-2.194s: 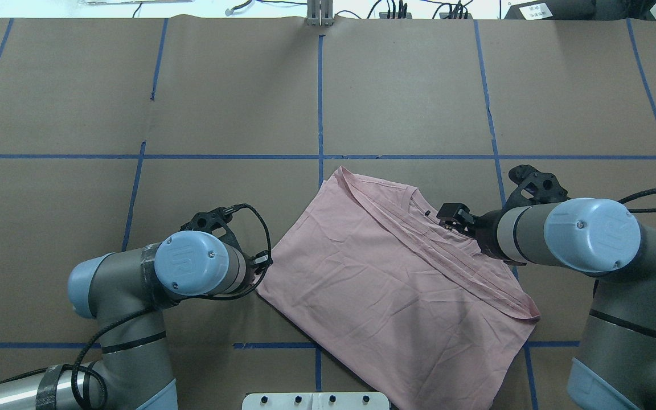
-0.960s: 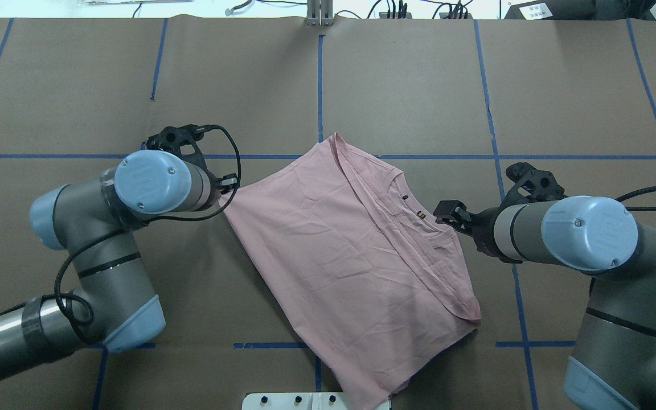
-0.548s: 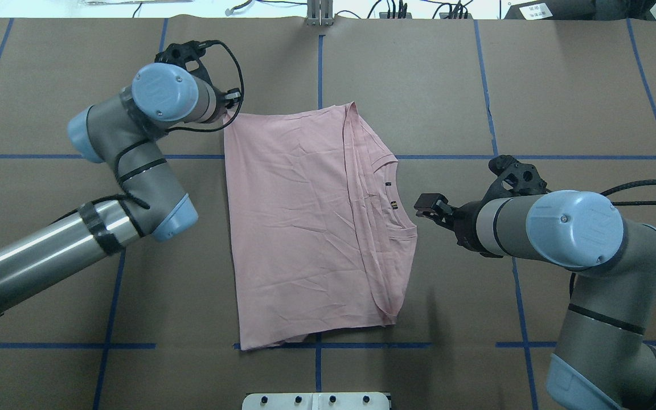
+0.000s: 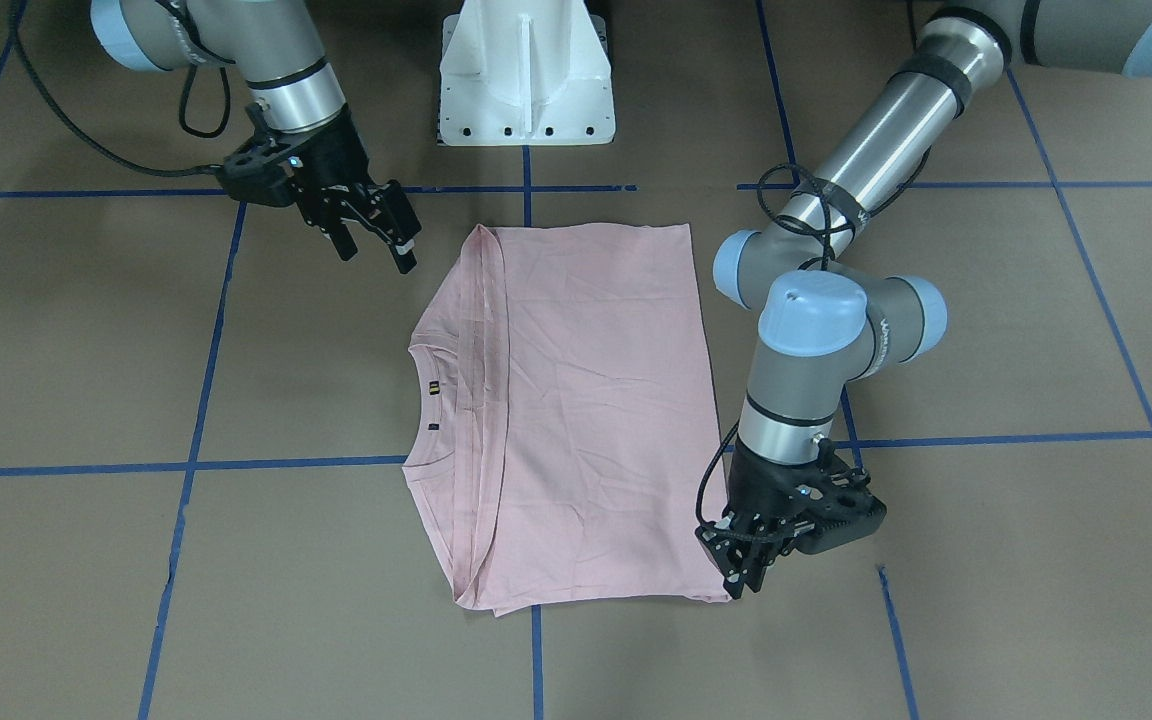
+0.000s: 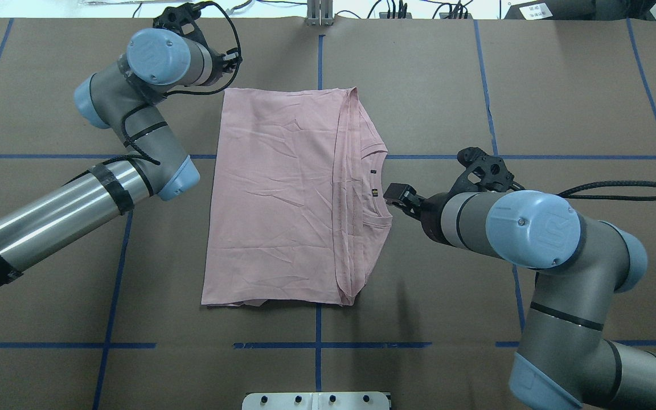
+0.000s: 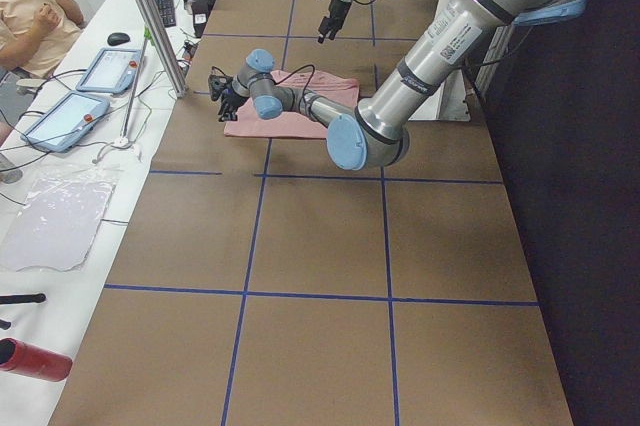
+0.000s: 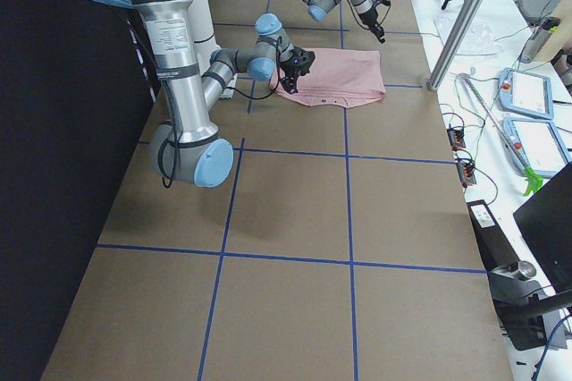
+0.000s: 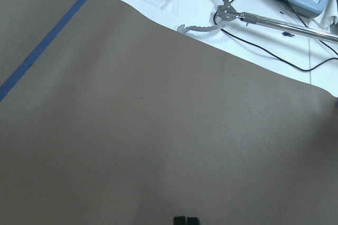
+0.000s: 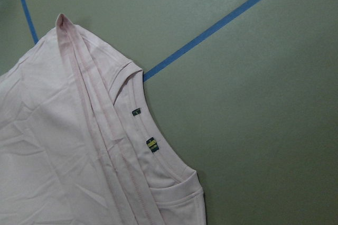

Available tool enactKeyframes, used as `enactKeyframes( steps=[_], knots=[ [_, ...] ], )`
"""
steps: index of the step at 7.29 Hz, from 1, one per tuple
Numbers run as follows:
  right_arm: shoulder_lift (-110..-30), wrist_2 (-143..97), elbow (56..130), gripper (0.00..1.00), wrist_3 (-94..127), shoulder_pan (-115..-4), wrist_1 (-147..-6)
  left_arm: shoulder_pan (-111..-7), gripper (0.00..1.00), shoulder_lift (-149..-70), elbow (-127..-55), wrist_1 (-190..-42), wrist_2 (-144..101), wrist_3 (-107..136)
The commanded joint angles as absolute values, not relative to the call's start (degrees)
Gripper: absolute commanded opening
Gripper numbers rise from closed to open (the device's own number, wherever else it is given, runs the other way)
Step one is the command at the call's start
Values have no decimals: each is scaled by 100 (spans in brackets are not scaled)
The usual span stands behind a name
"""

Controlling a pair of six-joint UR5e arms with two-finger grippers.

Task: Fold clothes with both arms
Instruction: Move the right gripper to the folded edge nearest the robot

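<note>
Leave the shirt (image 5: pixel 277 199), flat on the table (image 5: pixel 561 85) with collar (image 5: pixel 379 183) at 3 o'clock, with the 11 o'clock corner released below the left gripper (image 4: pixel 748 580), then lower the spread-fingered right gripper (image 4: pixel 374 248) beside the collar.

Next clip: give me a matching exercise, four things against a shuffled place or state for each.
1. T-shirt
2. left gripper
3. right gripper
4. pedestal

A. white, at the robot's edge of the table
B. open, on the collar side
C. at the far hem corner
D. pale pink, lying flat

Pairs: 1-D, 2-C, 3-B, 4-A
</note>
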State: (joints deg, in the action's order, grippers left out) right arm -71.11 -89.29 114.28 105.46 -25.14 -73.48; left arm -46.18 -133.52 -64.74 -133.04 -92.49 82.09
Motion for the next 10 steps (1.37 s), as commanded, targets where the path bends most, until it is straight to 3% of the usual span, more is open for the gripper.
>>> enactKeyframes(
  steps=[1, 7, 8, 10],
  knots=[
    [-6453, -8886, 10665, 100, 10556, -2164, -7409, -4632, 43, -12387, -7932, -13280, -9805, 8253],
    [-6232, -8851, 10055, 81, 11091, -1530, -7787, -4606, 43, -12393, -7945, -13272, -9817, 8341],
    [-6197, -8851, 10055, 69, 11144, -1512, -7796, -4605, 43, -12393, -7937, -13271, -9817, 8341],
    [-6118, -8851, 10046, 33, 11276, -1494, -7805, -4597, 43, -12393, -7937, -13271, -9817, 8341]
  ],
)
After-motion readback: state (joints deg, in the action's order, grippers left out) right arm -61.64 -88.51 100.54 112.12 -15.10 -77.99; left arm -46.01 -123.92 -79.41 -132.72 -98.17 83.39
